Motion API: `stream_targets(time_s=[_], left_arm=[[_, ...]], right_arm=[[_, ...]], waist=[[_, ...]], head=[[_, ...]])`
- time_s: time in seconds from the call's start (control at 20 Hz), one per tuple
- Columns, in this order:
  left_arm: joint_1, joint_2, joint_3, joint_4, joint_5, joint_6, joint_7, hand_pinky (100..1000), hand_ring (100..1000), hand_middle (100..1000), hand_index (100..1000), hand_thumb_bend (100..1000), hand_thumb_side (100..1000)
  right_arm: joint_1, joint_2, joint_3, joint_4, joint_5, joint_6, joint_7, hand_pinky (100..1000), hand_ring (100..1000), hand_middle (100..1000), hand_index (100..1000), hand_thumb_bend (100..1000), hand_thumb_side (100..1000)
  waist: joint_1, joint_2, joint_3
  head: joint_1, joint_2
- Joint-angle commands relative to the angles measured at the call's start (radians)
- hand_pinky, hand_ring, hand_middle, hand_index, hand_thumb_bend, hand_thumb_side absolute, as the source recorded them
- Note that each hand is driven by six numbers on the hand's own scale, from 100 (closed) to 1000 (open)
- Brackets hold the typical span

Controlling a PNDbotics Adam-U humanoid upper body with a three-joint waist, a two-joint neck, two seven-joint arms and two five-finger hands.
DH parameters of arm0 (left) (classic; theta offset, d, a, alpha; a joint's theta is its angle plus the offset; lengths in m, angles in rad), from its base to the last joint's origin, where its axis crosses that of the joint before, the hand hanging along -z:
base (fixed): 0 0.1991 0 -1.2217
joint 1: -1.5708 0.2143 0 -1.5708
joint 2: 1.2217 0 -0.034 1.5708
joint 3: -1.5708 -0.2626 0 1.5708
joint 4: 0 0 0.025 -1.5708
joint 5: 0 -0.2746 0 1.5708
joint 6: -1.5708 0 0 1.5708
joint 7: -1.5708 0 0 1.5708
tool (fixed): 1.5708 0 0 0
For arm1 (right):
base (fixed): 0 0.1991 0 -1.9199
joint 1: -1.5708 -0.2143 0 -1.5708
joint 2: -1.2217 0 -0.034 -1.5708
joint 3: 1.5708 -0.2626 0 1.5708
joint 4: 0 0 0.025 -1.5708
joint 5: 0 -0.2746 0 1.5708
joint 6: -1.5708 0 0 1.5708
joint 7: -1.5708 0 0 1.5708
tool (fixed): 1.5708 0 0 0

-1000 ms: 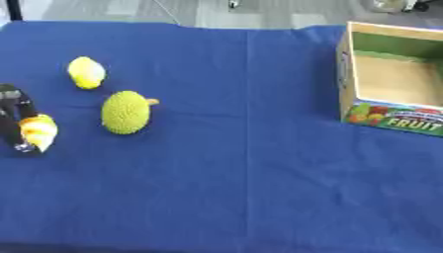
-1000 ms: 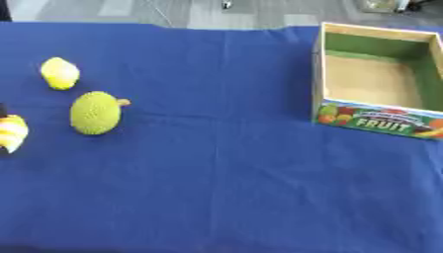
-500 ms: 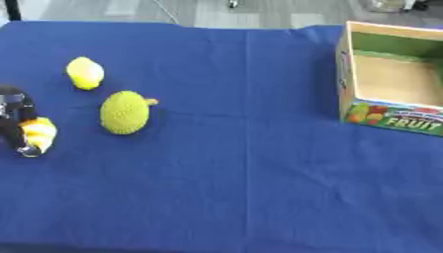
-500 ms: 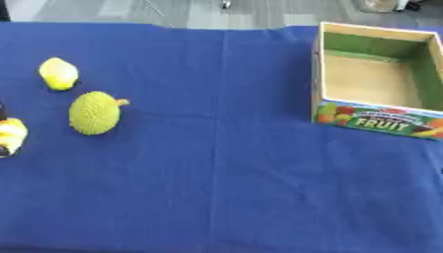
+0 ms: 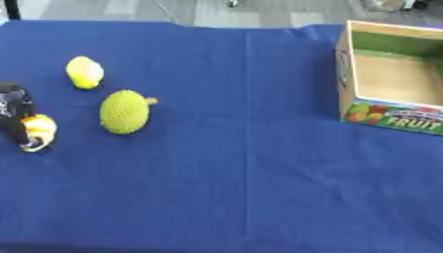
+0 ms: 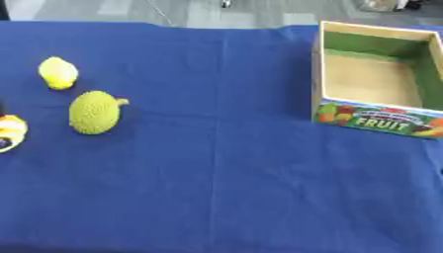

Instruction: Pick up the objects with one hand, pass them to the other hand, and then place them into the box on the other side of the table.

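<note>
We take the box (image 6: 374,116) as our landmark: an open cardboard carton with green inner walls, a bare brown floor and a printed front panel reading FRUIT, standing on the blue tablecloth (image 5: 251,188) at the table's right side. Nothing lies inside it.

All three fruits sit well apart from the box, across the cloth on the far left. Nearest to it is the bumpy green fruit (image 5: 124,111) — oval, knobbly skin, a short orange-brown stub on the side turned toward the box. Further from the box, and toward the far edge of the table, lies the small yellow lemon-like fruit (image 5: 85,72), clear of the green one with bare cloth between them.

Furthest from the box, at the left margin, we see the left hand (image 5: 14,107) — black, only partly in view in the left eye view. A small yellow-orange object (image 5: 40,127) sits against it on the side facing the box, and dark fingers appear to curl round it; the view at that edge is poor, so we record the grasp as probable, not certain. We cannot tell whether the object is lifted or resting on the cloth. In the right eye view only the object and bits of the dark fingers show at the edge.

The right hand shows in neither view.
</note>
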Motion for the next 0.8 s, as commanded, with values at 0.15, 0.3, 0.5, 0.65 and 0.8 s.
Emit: stream_targets(time_s=[0.15, 0.3, 0.5, 0.65, 0.8], left_arm=[[0.003, 0.068, 0.037, -0.072, -0.005, 0.024, 0.041, 537, 509, 476, 542, 438, 100], [0.021, 0.096, 0.061, -0.128, 0.011, 0.038, 0.045, 534, 502, 470, 536, 432, 100], [0.052, 0.144, 0.118, -0.250, 0.031, 0.061, 0.049, 528, 489, 457, 526, 416, 100], [0.059, 0.160, 0.164, -0.357, 0.041, 0.081, 0.061, 521, 476, 444, 516, 390, 100], [0.053, 0.153, 0.194, -0.454, 0.054, 0.101, 0.079, 510, 468, 424, 500, 319, 100]], right_arm=[[0.002, -0.022, -0.007, -0.019, -0.006, -0.003, 0.002, 713, 936, 965, 971, 100, 814], [0.006, -0.027, -0.009, -0.019, -0.007, -0.010, 0.001, 713, 935, 964, 972, 100, 809], [0.009, -0.036, -0.010, -0.019, -0.009, -0.018, 0.000, 713, 935, 964, 972, 100, 803], [0.010, -0.046, -0.011, -0.019, -0.015, -0.024, 0.000, 713, 935, 964, 972, 100, 795], [0.009, -0.055, -0.012, -0.019, -0.023, -0.032, 0.000, 713, 935, 964, 972, 100, 786]], waist=[[-0.008, 0.002, -0.001], [-0.007, 0.000, -0.002], [-0.002, -0.003, -0.001], [0.001, -0.009, 0.001], [0.002, -0.013, -0.001]], head=[[-0.007, -0.001], [-0.010, 0.000], [-0.024, 0.004], [-0.048, 0.008], [-0.065, 0.009]])
